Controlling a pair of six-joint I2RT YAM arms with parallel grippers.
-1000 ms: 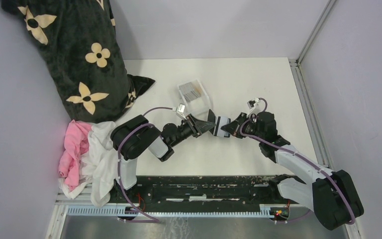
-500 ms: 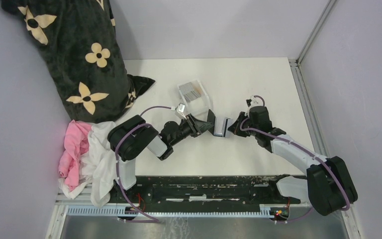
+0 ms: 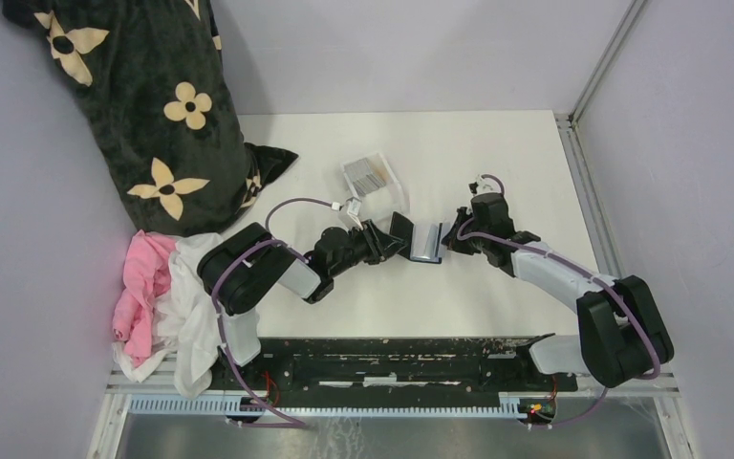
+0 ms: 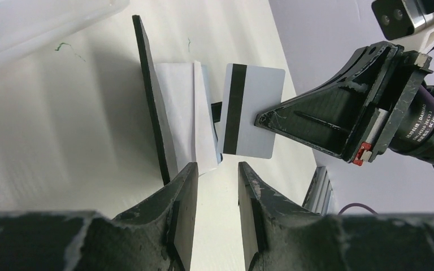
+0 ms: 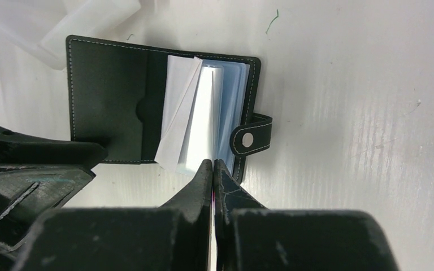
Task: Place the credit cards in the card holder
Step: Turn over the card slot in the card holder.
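1. Far left you've got a black floral cushion [image 3: 143, 105], with a pink-and-white cloth pile [image 3: 167, 296] below it at the table edge.
2. Next is the clear tray [image 3: 348, 175], towards the back of the table, with the other cards [image 3: 373, 174] lying in it.
3. Your left gripper [image 4: 217, 165] sits just left of the card holder [image 5: 107, 96]. Its jaws are apart and there's only bare table in the gap, so it isn't clamping anything. The holder's black cover stands tilted up right against the outside of one finger.
4. The card holder lies open mid-table between your two grippers. Its pale sleeves are fanned up and the snap tab sticks out on the side away from the left gripper.
5. Your right gripper [image 5: 212, 165] is pinched tight on a grey credit card [image 4: 252, 110] with a black stripe. The card's leading edge is right at the sleeves, but I can't tell if it's actually in a slot.
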